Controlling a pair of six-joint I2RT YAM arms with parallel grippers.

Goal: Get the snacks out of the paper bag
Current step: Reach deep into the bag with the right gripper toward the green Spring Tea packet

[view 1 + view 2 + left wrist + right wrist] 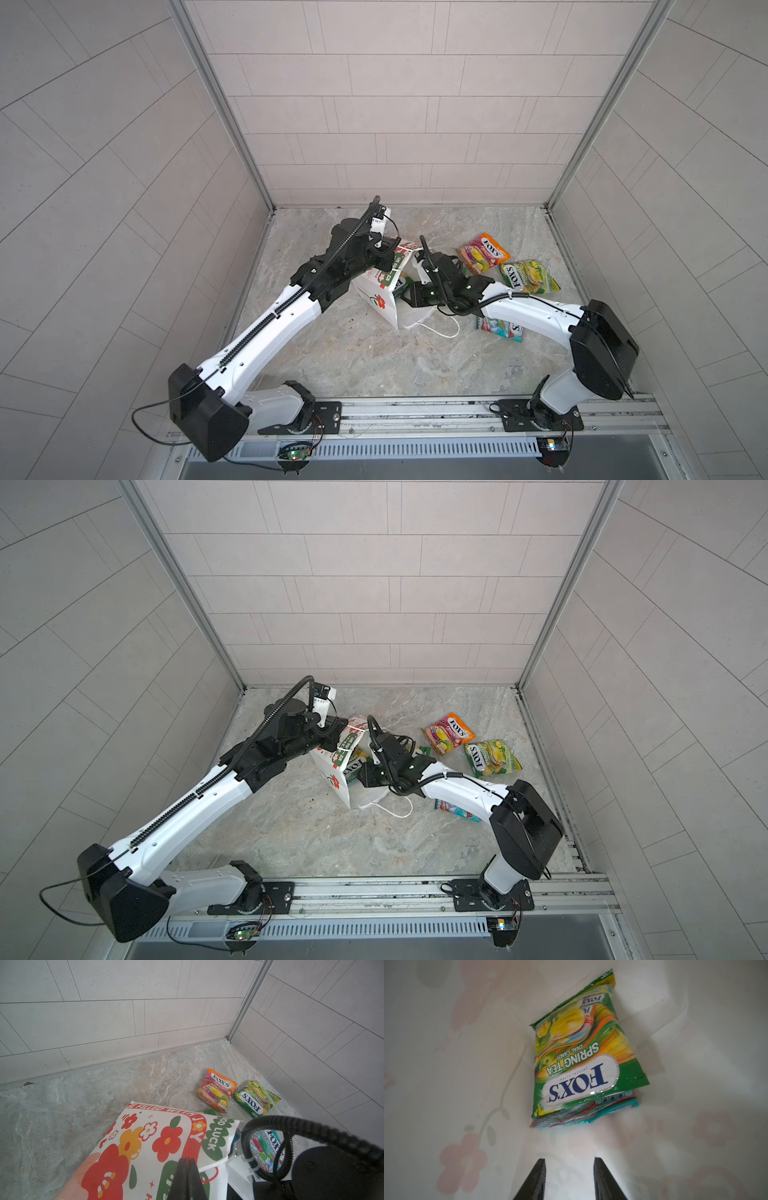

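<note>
Closest to your side, the loose teal-red pouch [498,329] lay flat on the bench [332,357], partly hidden behind your right arm [532,309] in a top view

Just past that, the paper bag [376,297] was lying on its side with its mouth turned toward the right arm. Your left jaws were pinched fully shut on the bag's upper edge, and the left wrist view had them tight on the flower-printed panel [145,1147], holding that side up off the bench

Your right jaws were poked in through the mouth, partly open with nothing between them, and a clear gap short of the snacks. Deeper in, against the bag's white inside wall [446,1064], a green-yellow Spring Tea pouch [577,1059] sat on top of an inner teal-red pouch [591,1113]. The top of another green pouch [593,999] peeked out behind. So there were three still inside, as far as the right wrist view showed

Further out on the bench, well clear of the bag, the outer green-yellow pouch [528,276] lay flat. The orange-purple pouch [483,252] was just beside it, a bit nearer the back wall [415,124]
</note>
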